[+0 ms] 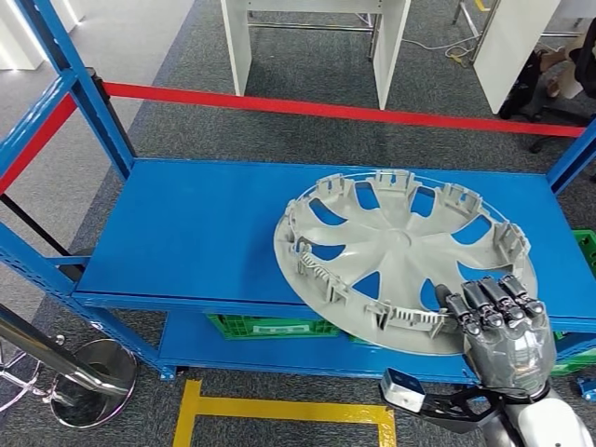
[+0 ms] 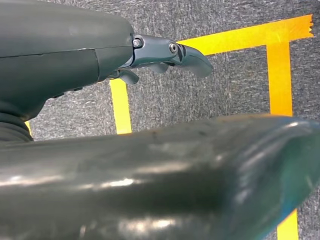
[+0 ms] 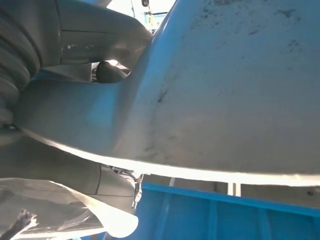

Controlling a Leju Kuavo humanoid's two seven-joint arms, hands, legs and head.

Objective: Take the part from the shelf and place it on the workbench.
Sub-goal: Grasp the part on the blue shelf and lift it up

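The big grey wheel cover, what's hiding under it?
Under the round grey plastic wheel cover lies the blue metal shelf. A green crate sits below; the shelf beneath its middle is covered.

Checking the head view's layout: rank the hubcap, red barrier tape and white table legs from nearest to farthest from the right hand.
1. Hubcap, gripped by the right hand at its near edge.
2. Red barrier tape, behind the shelf.
3. White table legs, beyond the tape.

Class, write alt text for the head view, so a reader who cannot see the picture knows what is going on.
The robot's right hand grips the near rim of a large grey plastic wheel cover, lying inner side up and overhanging the front edge of a blue metal shelf. Green plastic crates sit on the level below, with yellow floor tape in front.
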